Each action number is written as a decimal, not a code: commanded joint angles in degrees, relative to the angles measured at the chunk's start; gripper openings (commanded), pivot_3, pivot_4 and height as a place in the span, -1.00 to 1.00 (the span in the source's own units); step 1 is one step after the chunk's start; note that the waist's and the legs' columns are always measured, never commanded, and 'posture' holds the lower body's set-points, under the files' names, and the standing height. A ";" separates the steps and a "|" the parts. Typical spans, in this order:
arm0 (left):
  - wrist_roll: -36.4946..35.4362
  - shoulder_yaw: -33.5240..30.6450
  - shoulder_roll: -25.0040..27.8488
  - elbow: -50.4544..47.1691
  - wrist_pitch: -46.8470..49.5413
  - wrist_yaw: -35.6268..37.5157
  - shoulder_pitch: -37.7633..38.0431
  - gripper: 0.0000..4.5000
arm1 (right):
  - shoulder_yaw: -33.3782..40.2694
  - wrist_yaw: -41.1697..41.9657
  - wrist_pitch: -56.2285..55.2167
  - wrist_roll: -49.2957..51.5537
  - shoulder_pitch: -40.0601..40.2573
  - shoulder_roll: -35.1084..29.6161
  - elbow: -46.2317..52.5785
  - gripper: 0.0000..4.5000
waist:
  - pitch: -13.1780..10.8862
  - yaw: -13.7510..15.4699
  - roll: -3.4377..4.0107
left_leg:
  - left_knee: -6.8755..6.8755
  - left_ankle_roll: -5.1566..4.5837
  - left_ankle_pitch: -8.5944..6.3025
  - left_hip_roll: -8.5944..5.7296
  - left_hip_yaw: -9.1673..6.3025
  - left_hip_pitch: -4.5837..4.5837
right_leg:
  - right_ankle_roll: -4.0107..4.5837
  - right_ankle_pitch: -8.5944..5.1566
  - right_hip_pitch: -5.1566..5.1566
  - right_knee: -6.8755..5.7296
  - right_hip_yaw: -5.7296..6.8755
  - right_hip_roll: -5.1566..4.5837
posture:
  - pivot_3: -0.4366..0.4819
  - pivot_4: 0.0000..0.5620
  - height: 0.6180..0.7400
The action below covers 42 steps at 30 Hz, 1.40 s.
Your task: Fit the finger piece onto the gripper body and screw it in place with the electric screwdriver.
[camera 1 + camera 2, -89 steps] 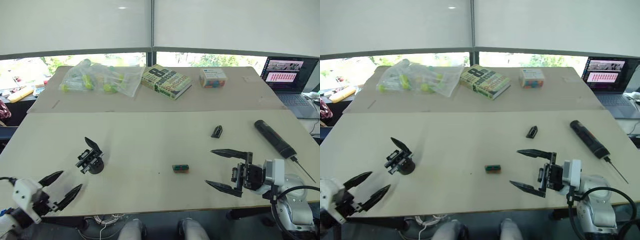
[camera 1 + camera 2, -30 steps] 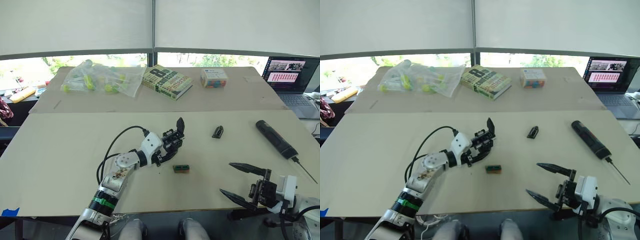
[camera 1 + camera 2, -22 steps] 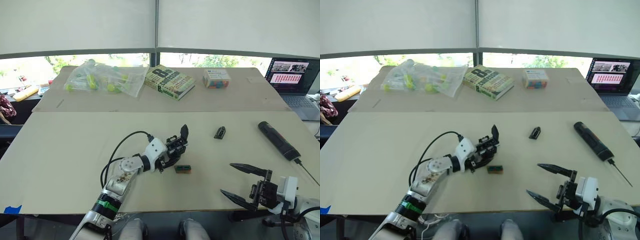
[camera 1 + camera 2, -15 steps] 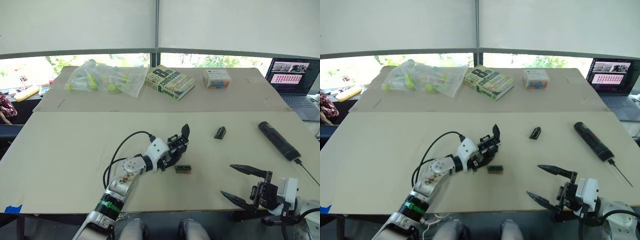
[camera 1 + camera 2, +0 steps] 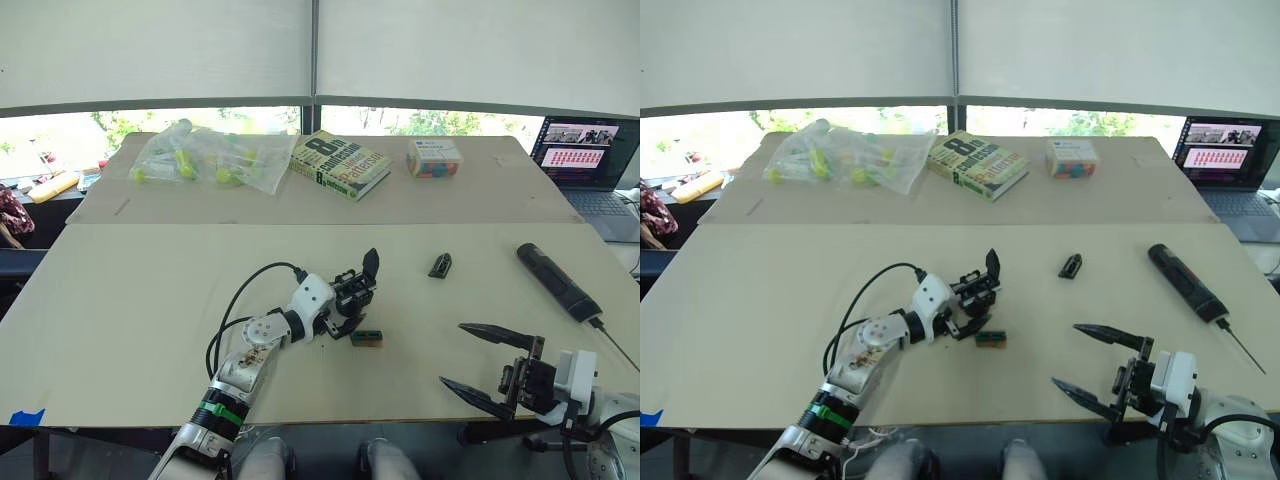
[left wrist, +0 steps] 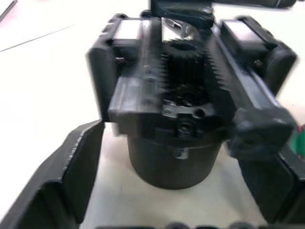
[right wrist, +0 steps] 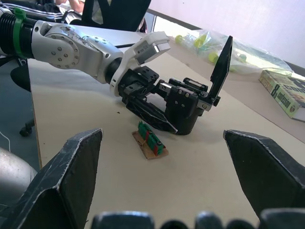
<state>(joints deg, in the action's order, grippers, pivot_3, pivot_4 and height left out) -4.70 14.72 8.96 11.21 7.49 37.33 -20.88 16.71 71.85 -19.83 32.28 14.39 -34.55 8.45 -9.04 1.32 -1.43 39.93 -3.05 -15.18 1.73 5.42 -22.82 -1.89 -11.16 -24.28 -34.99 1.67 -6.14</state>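
Lying far left on the back table (image 5: 520, 200): a clear bag of yellow-green items (image 5: 205, 160), well apart from the work

Resting beside it toward the middle: a book (image 5: 340, 165), then a small box of coloured bits (image 5: 434, 158)

Reaching across the front table (image 5: 120, 300): the left gripper (image 5: 965, 308), fingers open around the round base of the gripper body (image 5: 978, 293), which stands on the tabletop near the middle

Showing in the left wrist view: gripper body (image 6: 183, 119) sitting between the two fingers (image 6: 71, 176), toothed racks and a gear facing the camera

Sticking up from the gripper body: its own pointed finger (image 5: 370, 264), tilted slightly away from the arm

Lying just beside the gripper body, toward the robot's right and nearer the front edge: a small green-brown box (image 5: 365, 338), apart from the fingers but close

Sitting farther right and farther back, untouched: the finger piece (image 5: 439, 264), with bare table between it and the gripper body

Hovering near the front edge on the right: the right gripper (image 5: 490, 365), fingers spread wide, holding nothing

Lying well right, angled toward the front corner: the electric screwdriver (image 5: 556, 281), thin bit pointing to the near right edge

Standing at the far right behind it: an open laptop (image 5: 580, 150)
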 commanded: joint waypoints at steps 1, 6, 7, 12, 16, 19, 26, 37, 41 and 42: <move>-1.72 -1.06 2.04 -3.82 0.78 2.38 1.15 0.95 | 0.76 -0.50 -0.11 0.73 -0.39 -0.49 0.90 1.00 | 0.00 -0.10 0.00 | 0.00 0.00 0.00 0.00 0.00 0.00 | 0.00 0.00 0.00 0.00 0.01 0.00 | -0.05 -0.47 1.00; -2.97 -2.70 6.10 -2.90 -0.65 6.08 0.79 0.95 | 0.42 -1.00 0.00 0.58 -0.46 -0.23 1.24 1.00 | 0.00 -0.47 0.01 | -0.01 0.00 0.00 0.03 -0.01 0.02 | 0.01 0.00 -0.01 -0.02 0.02 0.01 | -0.05 -0.47 1.00; -3.09 -2.85 6.63 -2.43 -0.95 6.65 0.59 0.95 | 0.34 -1.10 -0.01 0.55 -0.40 -0.20 1.31 1.00 | 0.00 -0.49 0.01 | -0.01 0.00 0.00 0.03 -0.01 0.01 | 0.01 0.00 -0.01 -0.02 0.03 0.01 | -0.05 -0.47 1.00; -6.86 -2.72 9.27 3.35 -2.73 18.26 -2.54 0.95 | 0.15 -1.78 0.13 0.57 0.33 -0.27 2.13 1.00 | 0.01 -0.39 0.01 | 0.00 0.00 0.00 0.02 -0.01 0.00 | 0.02 -0.01 -0.01 -0.01 0.03 0.01 | -0.05 -0.47 1.00; -6.81 -3.35 8.94 12.29 -7.08 22.59 -7.34 0.95 | -0.04 -2.15 0.41 0.49 0.29 -0.41 2.40 1.00 | 0.01 -0.33 0.01 | 0.01 0.00 0.00 0.00 -0.01 0.00 | 0.02 -0.01 0.00 -0.01 0.03 0.01 | -0.05 -0.47 1.00; -5.43 -2.84 8.17 19.88 -11.40 25.28 -11.47 0.95 | -0.11 -2.41 0.62 0.51 0.31 -0.53 2.68 1.00 | 0.01 -0.29 0.01 | 0.03 0.00 0.00 -0.01 -0.01 -0.01 | 0.01 -0.01 0.01 -0.01 0.04 0.01 | -0.05 -0.47 1.00; -3.62 -3.08 4.82 32.68 -18.54 28.13 -18.27 0.95 | 0.12 -2.95 0.75 0.34 1.16 -0.45 3.62 1.00 | 0.00 -0.05 0.01 | 0.06 -0.02 -0.01 -0.04 -0.01 -0.05 | -0.01 0.00 0.02 0.02 0.05 0.01 | -0.05 -0.47 1.00; -2.49 -3.75 0.61 39.06 -24.72 31.60 -21.85 0.85 | -0.03 -4.27 0.62 -0.01 3.04 -0.39 5.05 1.00 | 0.00 0.67 -0.01 | 0.12 -0.05 -0.03 -0.06 -0.03 -0.11 | -0.03 -0.02 0.02 0.03 0.09 -0.02 | -0.05 -0.47 1.00; -1.86 -4.45 -0.30 40.42 -26.56 30.39 -22.40 0.29 | -0.22 -4.57 0.64 -0.19 3.36 -0.32 5.34 1.00 | -0.01 0.71 -0.02 | 0.12 -0.05 -0.03 -0.05 -0.04 -0.12 | -0.04 -0.02 0.00 0.02 0.11 -0.02 | -0.05 -0.47 1.00; -1.52 -4.51 -0.36 40.71 -27.15 29.80 -22.34 0.11 | -0.30 -4.68 0.67 -0.26 3.41 -0.30 5.43 1.00 | -0.01 0.71 -0.02 | 0.12 -0.05 -0.03 -0.05 -0.05 -0.12 | -0.04 -0.02 0.00 0.02 0.12 -0.02 | -0.05 -0.47 1.00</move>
<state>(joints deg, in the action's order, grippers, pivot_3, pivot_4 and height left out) -6.67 10.65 9.12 51.96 -18.07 67.74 -42.34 16.05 67.42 -19.08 31.72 17.52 -34.55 11.78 -9.05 2.03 -1.44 40.05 -3.10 -15.21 1.68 5.36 -22.94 -1.92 -11.17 -24.28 -34.98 1.80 -6.16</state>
